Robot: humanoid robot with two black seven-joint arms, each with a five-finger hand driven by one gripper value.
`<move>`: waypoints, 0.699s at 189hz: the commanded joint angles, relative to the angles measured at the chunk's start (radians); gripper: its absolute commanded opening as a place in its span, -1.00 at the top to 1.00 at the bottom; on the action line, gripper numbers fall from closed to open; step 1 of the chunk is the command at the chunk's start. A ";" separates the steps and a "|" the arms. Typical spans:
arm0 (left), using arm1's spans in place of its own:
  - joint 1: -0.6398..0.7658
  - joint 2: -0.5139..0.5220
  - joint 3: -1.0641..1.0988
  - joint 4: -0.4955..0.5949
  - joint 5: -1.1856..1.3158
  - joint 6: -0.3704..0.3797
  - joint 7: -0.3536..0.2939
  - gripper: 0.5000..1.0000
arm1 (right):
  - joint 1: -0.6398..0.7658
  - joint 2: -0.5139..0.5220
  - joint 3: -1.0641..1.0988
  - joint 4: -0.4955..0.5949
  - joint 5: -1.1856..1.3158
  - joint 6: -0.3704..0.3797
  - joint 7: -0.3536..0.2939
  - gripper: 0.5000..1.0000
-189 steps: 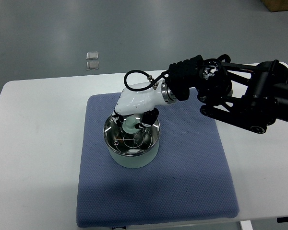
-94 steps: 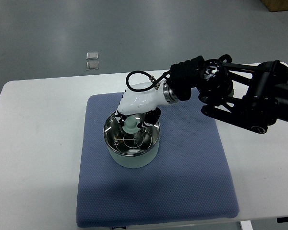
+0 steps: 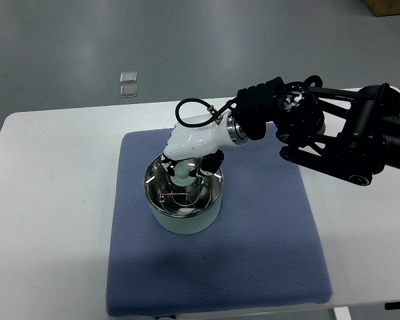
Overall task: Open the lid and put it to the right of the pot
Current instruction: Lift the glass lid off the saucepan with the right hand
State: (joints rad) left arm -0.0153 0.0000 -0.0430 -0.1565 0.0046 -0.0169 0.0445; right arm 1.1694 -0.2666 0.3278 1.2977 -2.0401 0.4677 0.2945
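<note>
A pale green pot (image 3: pixel 184 217) stands on the blue mat (image 3: pixel 253 253), left of the mat's middle. Its glass lid (image 3: pixel 180 192) with a steel rim sits on top, and a light knob (image 3: pixel 182 175) rises from its centre. My right hand (image 3: pixel 187 167), white with dark fingers, reaches in from the right on a black arm (image 3: pixel 333 137) and hangs over the lid. Its fingers curl around the knob. The lid still looks seated on the pot. The left arm does not show.
The mat lies on a white table (image 3: pixel 47 200). The mat's right half is bare blue cloth. Two small clear squares (image 3: pixel 128 83) lie on the grey floor beyond the table's far edge.
The right hand has shifted slightly to the right while holding the knob. The lid has barely moved.
</note>
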 commanded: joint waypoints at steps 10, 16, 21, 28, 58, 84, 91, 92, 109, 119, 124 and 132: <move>0.000 0.000 0.000 0.000 0.000 0.000 0.000 -1.00 | 0.001 -0.002 0.000 0.000 0.000 -0.001 0.000 1.00; 0.000 0.000 0.000 0.000 0.000 0.000 0.000 -1.00 | 0.003 -0.003 0.000 0.000 0.000 -0.003 0.000 1.00; 0.000 0.000 0.000 0.000 0.000 0.000 0.000 -1.00 | 0.003 -0.003 0.002 0.000 0.001 -0.003 0.002 1.00; 0.000 0.000 0.000 0.000 0.000 0.000 0.000 -1.00 | 0.003 -0.003 0.002 0.000 0.001 -0.003 0.002 1.00; 0.000 0.000 0.000 0.000 0.000 0.000 0.000 -1.00 | 0.012 -0.009 0.005 0.009 0.012 -0.009 0.005 1.00; 0.000 0.000 0.000 0.000 0.000 0.000 0.000 -1.00 | 0.015 -0.016 0.017 0.025 0.020 -0.007 0.006 1.00; 0.000 0.000 0.000 0.000 0.000 0.000 0.000 -1.00 | 0.015 -0.016 0.017 0.025 0.020 -0.007 0.006 1.00; 0.000 0.000 0.000 0.000 0.000 0.000 0.000 -1.00 | 0.025 -0.025 0.019 0.034 0.021 -0.007 0.008 1.00; 0.000 0.000 0.000 0.000 0.000 0.000 0.000 -1.00 | 0.041 -0.042 0.020 0.040 0.021 -0.011 0.009 1.00; 0.000 0.000 0.000 0.000 0.000 0.000 0.000 -1.00 | 0.042 -0.045 0.020 0.041 0.024 -0.012 0.009 1.00; 0.000 0.000 0.000 0.000 0.000 0.000 0.000 -1.00 | 0.055 -0.063 0.031 0.043 0.049 -0.011 0.009 1.00; 0.000 0.000 0.000 0.000 0.000 0.000 0.000 -1.00 | 0.059 -0.075 0.039 0.045 0.066 -0.011 0.008 1.00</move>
State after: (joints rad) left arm -0.0152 0.0000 -0.0430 -0.1565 0.0046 -0.0169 0.0445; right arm 1.2127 -0.3132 0.3500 1.3385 -2.0090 0.4570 0.3037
